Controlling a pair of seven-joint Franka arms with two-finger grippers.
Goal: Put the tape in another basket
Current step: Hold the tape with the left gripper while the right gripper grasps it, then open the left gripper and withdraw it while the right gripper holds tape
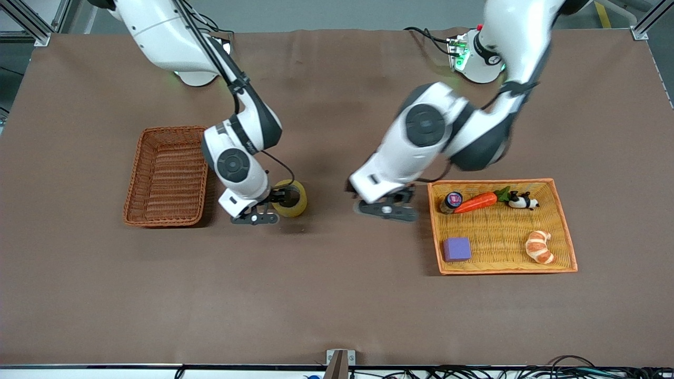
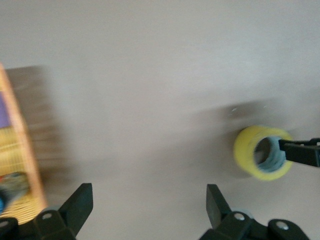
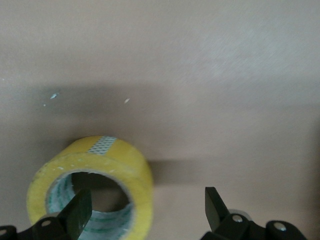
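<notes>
The yellowish tape roll lies on the brown table between the two baskets, close to the dark reddish-brown wicker basket, which is empty. My right gripper is above the roll and open. In the right wrist view one finger is above the hole of the tape and the other stands outside it, apart from its wall; the gripper is not closed on it. My left gripper is open and empty, well above the table beside the orange-yellow tray. The left wrist view shows the tape farther off.
The flat orange-yellow wicker tray at the left arm's end holds a purple cube, a croissant, a carrot, a small jar and a panda toy. Its edge shows in the left wrist view.
</notes>
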